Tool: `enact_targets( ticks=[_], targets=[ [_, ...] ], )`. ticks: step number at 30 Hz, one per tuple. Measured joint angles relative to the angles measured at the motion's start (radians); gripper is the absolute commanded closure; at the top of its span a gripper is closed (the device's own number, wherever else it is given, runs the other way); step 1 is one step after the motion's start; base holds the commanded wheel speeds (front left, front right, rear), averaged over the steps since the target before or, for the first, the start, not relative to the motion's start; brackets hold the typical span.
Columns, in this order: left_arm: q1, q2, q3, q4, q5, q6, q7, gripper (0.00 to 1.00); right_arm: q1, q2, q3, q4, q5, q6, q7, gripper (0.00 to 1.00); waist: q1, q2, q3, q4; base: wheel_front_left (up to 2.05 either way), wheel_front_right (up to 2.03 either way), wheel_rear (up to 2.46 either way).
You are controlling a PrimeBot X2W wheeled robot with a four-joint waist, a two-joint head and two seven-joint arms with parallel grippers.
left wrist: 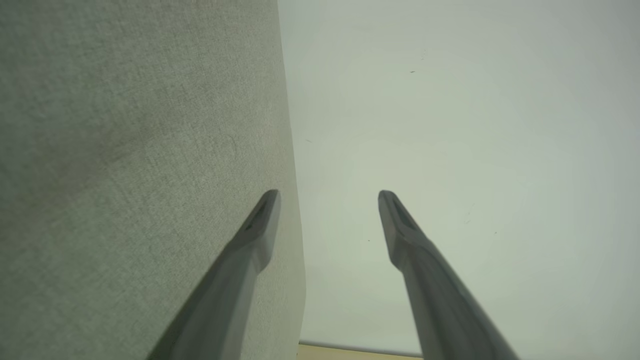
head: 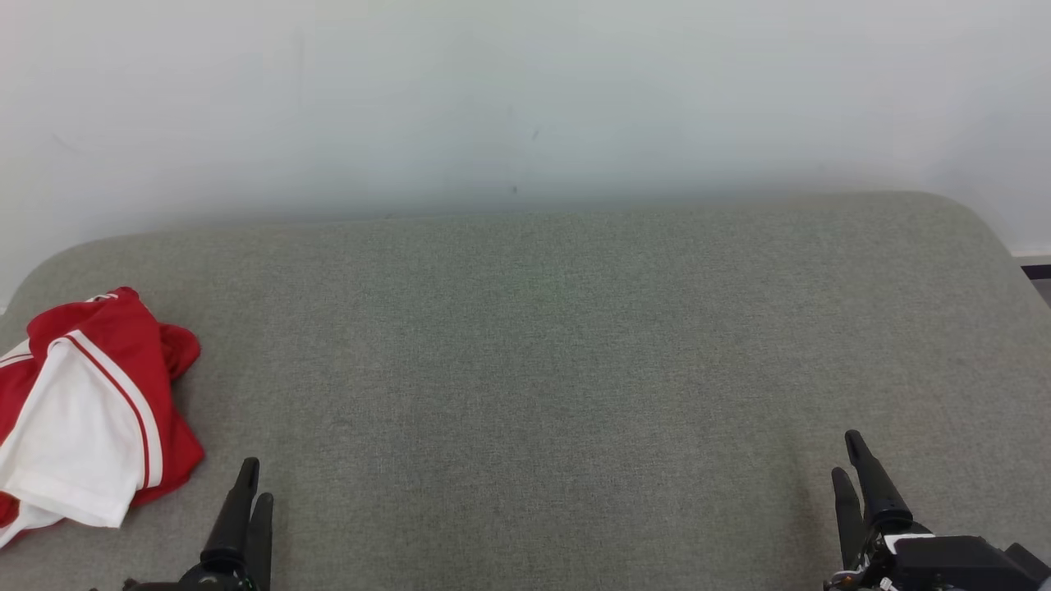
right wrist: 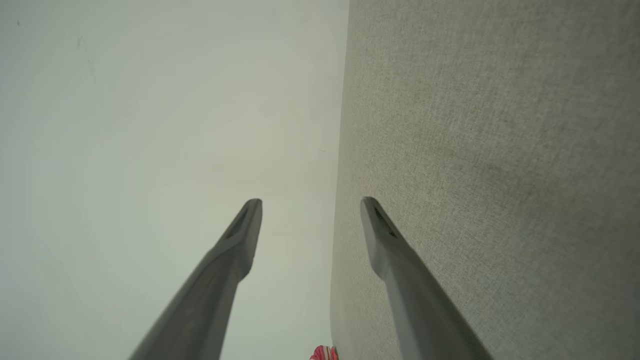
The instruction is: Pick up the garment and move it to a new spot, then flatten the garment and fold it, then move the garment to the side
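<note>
You have the garment (head: pixel 90 410) at the far left of the grey woven surface (head: pixel 542 345), a crumpled red piece with a white panel and white stripes, running off the left edge of the head view. It lies bunched, with the white panel uppermost and red folds showing behind and under it. A scrap of red and white also shows at the bottom edge of the right wrist view.

Your left gripper (head: pixel 257 480) sits just right of the garment's near corner, close to it and not touching. Its fingers stand spread, with a plain gap between them in the left wrist view, and nothing is between them. Your right gripper (head: pixel 845 454) is well apart from the garment, at the near right of the surface. Its fingers are spread too and hold nothing.

Between the two grippers you have bare cloth, faintly mottled. The surface is padded, with rounded far corners, and it ends against a plain pale wall (head: pixel 525 98) that bears a few small dark specks. At the far right, past the rounded corner, you can see a dark strip at the foot of the wall.
</note>
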Motion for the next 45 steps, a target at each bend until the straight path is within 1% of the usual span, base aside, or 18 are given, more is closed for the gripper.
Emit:
enact_targets(
  ticks=[2, 3, 17, 27, 36, 39, 40, 45],
  targets=[
    [0.002, 0.000, -0.003, 0.000, 0.010, 0.000, -0.009, 0.00, 0.000, 0.000, 0.007, 0.003, -0.021, 0.000, -0.009, 0.00, 0.0000, 0.0000, -0.003, 0.000, 0.00, 0.00, 0.00],
    [0.020, 0.000, -0.013, -0.011, 0.127, 0.018, -0.051, 0.00, 0.000, 0.000, 0.023, 0.006, -0.203, 0.000, -0.052, 0.00, 0.0002, 0.0000, -0.016, -0.001, 0.00, 0.00, 0.00],
    [0.045, 0.002, -0.048, -0.040, 0.349, 0.060, -0.106, 0.00, 0.000, 0.000, 0.073, 0.034, -0.517, 0.000, -0.104, 0.00, 0.0001, 0.0000, -0.037, -0.002, 0.00, 0.00, 0.00],
    [0.062, 0.003, -0.070, -0.044, 0.548, 0.087, -0.140, 0.00, 0.000, 0.000, 0.095, 0.043, -0.695, 0.000, -0.119, 0.00, 0.0002, 0.0000, -0.052, -0.003, 0.00, 0.00, 0.00],
    [0.070, 0.004, -0.092, -0.047, 0.717, 0.095, -0.169, 0.00, 0.003, -0.001, 0.114, 0.044, -0.821, 0.000, -0.131, 0.00, 0.0001, 0.0000, -0.061, -0.003, 0.00, 0.00, 0.00],
    [0.074, 0.005, -0.097, -0.047, 0.768, 0.095, -0.179, 0.00, 0.004, -0.001, 0.119, 0.045, -0.861, 0.000, -0.132, 0.00, 0.0001, 0.0000, -0.064, -0.003, 0.00, 0.00, 0.00],
    [0.074, 0.005, -0.101, -0.048, 0.809, 0.094, -0.184, 0.00, 0.004, -0.001, 0.122, 0.046, -0.885, 0.000, -0.135, 0.00, 0.0001, 0.0000, -0.065, -0.003, 0.00, 0.00, 0.00],
    [0.074, 0.005, -0.104, -0.049, 0.887, 0.087, -0.201, 0.00, 0.004, -0.001, 0.125, 0.048, -0.941, 0.000, -0.141, 0.00, 0.0001, 0.0000, -0.070, -0.002, 0.00, 0.00, 0.00]
  ],
)
